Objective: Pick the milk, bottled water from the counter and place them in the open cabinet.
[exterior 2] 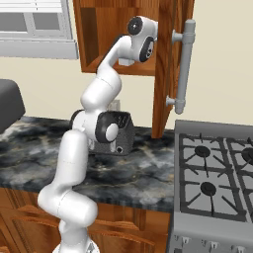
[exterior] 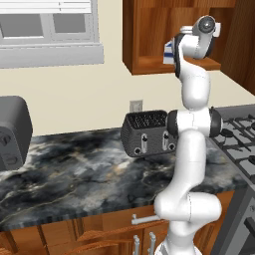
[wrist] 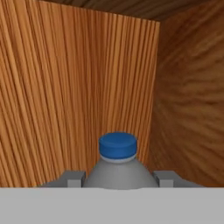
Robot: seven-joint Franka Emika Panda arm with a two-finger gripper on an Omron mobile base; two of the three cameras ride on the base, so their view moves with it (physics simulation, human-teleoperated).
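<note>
My gripper (wrist: 119,178) is inside the open cabinet (exterior: 149,30), with wood-grain walls (wrist: 78,87) all around it. It is shut on the bottled water (wrist: 118,164), a greyish bottle with a blue cap that stands upright between the two fingers (wrist: 75,177). From the left base, the arm reaches up into the cabinet, and the milk (exterior: 169,54) shows as a white-and-blue shape on the shelf just behind the hand. The marbled counter (exterior: 74,169) lies below. The bottle's lower part is hidden.
The cabinet door (exterior 2: 165,74) stands open to the right, with a long silver handle (exterior 2: 185,64). A dark toaster (exterior: 147,133) sits on the counter behind the arm. A gas stove (exterior 2: 217,178) lies at the right and a dark appliance (exterior: 12,132) at the far left.
</note>
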